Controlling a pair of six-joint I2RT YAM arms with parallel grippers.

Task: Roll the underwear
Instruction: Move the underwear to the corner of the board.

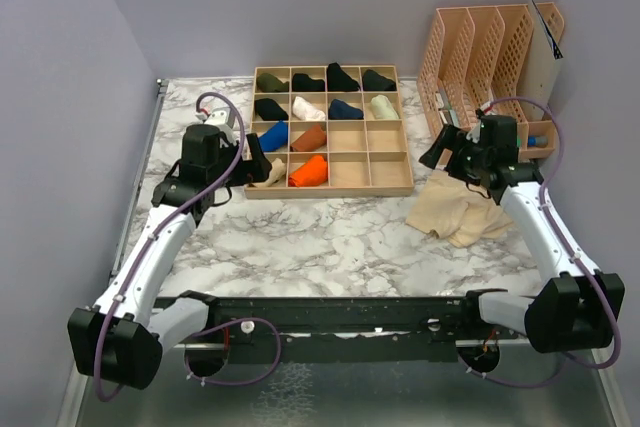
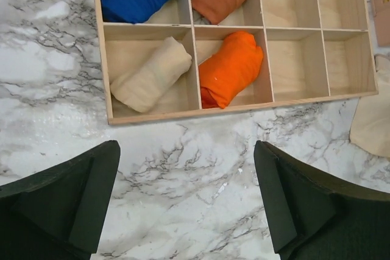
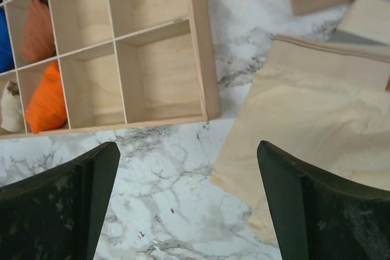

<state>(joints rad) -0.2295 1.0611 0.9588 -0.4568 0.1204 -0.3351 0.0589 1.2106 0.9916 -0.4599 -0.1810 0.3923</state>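
Underwear [image 1: 462, 209], pale beige, lies rumpled near the bench's right edge beside the tray's [image 1: 330, 190] front corner; your right tool [image 3: 189, 208] hovers over it, wide and empty, left tool [image 2: 186, 202] likewise wide: flatten the cloth, then pinch one hem squarely.

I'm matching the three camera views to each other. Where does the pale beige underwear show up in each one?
Top external: beige underwear lies right of centre.
Left wrist: beige underwear shows only as a sliver at the right edge.
Right wrist: beige underwear fills the right half.
Shared landmark: the bright orange roll, visible in all three.
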